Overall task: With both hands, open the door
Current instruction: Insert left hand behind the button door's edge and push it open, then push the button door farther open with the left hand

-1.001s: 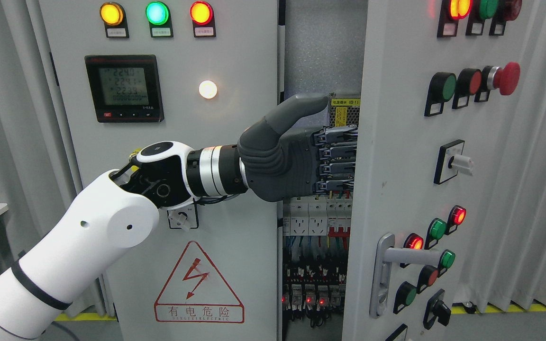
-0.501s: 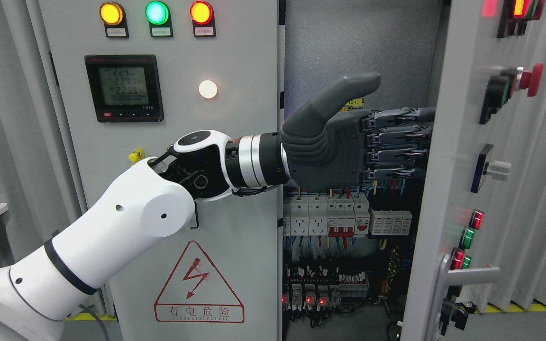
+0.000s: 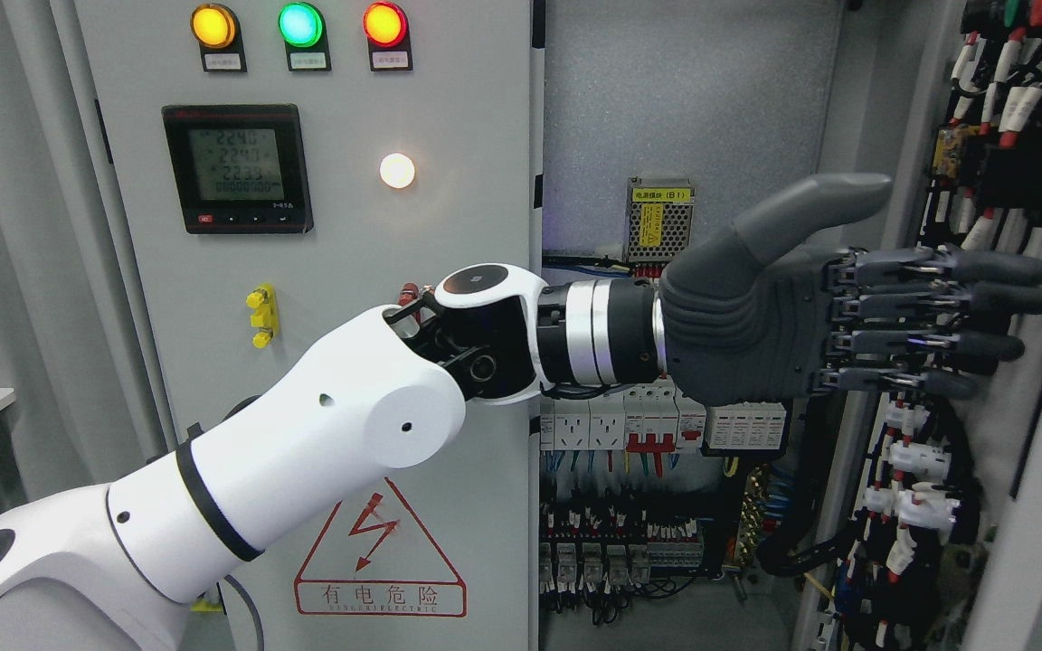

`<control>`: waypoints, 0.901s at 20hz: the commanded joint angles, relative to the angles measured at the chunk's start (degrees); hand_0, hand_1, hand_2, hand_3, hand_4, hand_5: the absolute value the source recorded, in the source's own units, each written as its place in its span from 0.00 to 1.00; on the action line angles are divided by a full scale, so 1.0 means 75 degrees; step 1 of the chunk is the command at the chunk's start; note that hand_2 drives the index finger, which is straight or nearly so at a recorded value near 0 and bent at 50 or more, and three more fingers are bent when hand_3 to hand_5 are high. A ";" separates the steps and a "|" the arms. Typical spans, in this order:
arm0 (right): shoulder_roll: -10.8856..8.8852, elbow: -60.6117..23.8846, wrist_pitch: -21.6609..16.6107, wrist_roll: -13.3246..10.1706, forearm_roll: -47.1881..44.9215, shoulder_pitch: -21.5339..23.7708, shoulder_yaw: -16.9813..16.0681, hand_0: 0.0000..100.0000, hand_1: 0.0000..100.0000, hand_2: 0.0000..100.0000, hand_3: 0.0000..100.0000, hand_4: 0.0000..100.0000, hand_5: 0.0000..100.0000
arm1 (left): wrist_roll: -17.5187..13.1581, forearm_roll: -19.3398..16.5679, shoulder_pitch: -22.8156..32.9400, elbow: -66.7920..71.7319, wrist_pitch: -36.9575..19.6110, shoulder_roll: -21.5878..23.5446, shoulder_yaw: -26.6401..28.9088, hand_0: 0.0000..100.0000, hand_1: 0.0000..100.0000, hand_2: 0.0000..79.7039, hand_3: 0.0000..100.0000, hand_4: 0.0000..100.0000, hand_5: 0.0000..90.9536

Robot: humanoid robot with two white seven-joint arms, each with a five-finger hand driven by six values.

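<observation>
Left hand [image 3: 847,298] flat; door [image 3: 1018,271] cropped

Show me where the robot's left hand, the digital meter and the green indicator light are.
left hand [image 3: 756,325]: head view, back of the palm.
digital meter [image 3: 237,168]: head view, its lit screen.
green indicator light [image 3: 300,24]: head view, centre of the lens.

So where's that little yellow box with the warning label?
The yellow-labelled box sits on the cabinet's grey back wall, centre of the head view, just above the left hand's wrist.
</observation>
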 commanded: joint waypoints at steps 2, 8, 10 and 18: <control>-0.0012 0.0000 0.0008 0.0001 -0.0164 0.0070 0.0000 0.22 0.00 0.00 0.00 0.00 0.00 | 0.0000 0.0131 -0.0313 0.0303 -0.0250 -0.0899 -0.0910 0.29 0.00 0.03 0.03 0.03 0.00; -0.0012 0.0000 0.0008 0.0001 -0.0164 0.0070 0.0000 0.22 0.00 0.00 0.00 0.00 0.00 | 0.0281 0.0131 -0.0372 0.0339 -0.0485 -0.0899 -0.1052 0.29 0.00 0.03 0.03 0.03 0.00; -0.0012 0.0000 0.0008 0.0001 -0.0164 0.0070 0.0000 0.22 0.00 0.00 0.00 0.00 0.00 | 0.0398 0.0131 -0.0372 0.0339 -0.0497 -0.0899 -0.1052 0.29 0.00 0.03 0.03 0.03 0.00; -0.0012 0.0000 0.0008 0.0001 -0.0164 0.0070 0.0000 0.22 0.00 0.00 0.00 0.00 0.00 | 0.0446 0.0271 -0.0383 0.0339 -0.0661 -0.0899 -0.1052 0.29 0.00 0.03 0.03 0.03 0.00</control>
